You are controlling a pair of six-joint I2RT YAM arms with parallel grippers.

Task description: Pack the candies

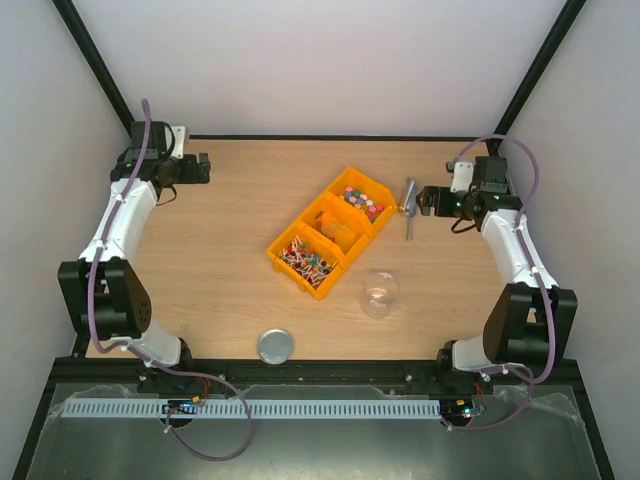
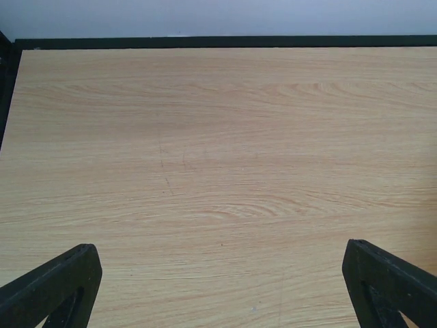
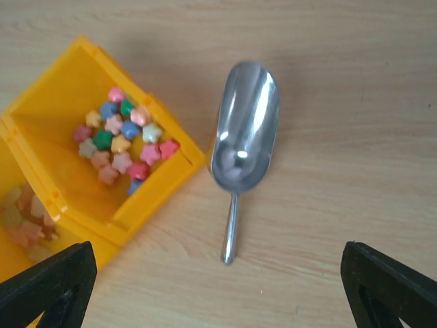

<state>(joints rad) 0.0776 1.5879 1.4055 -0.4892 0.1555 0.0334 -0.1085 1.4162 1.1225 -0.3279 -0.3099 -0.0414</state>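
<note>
Landmark: yellow bin [image 1: 272, 252], three compartments in a row, set diagonally on the wooden table [image 1: 220, 260].
Candies [image 1: 305, 258]: heaped in the bin's end compartment nearest the arm bases; thin, mostly red and white, with a few green and dark bits.
Middle compartment: pale orange pieces [image 1: 335, 225], too blurred to identify.
Far compartment: pastel star-shaped pieces [image 3: 123, 140], loose on the compartment floor, gathered toward one corner.
Scoop [image 3: 244, 130]: bare metal, flat on the table just beside the right corner of the bin's far end; bowl pointing away from the arm bases, handle toward them; contact with the bin wall [image 3: 61, 96] cannot be told.
Clear container [image 1: 381, 293]: on the table near the bin's right long side, level with the candy compartment; apart from the bin.
Lid [image 1: 276, 346]: round, metallic, flat on the table, apart from the bin on the side nearest the arm bases.
Left gripper [image 1: 200, 168]: well to the left of the bin, close to the table's far edge; fingers spread wide, nothing between them, only bare wood in the wrist view [image 2: 218, 249].
Right gripper [image 1: 425, 200]: just beyond the scoop on the side away from the bin; fingers spread wide, gripping nothing; scoop untouched in the wrist view [image 3: 217, 249].
</note>
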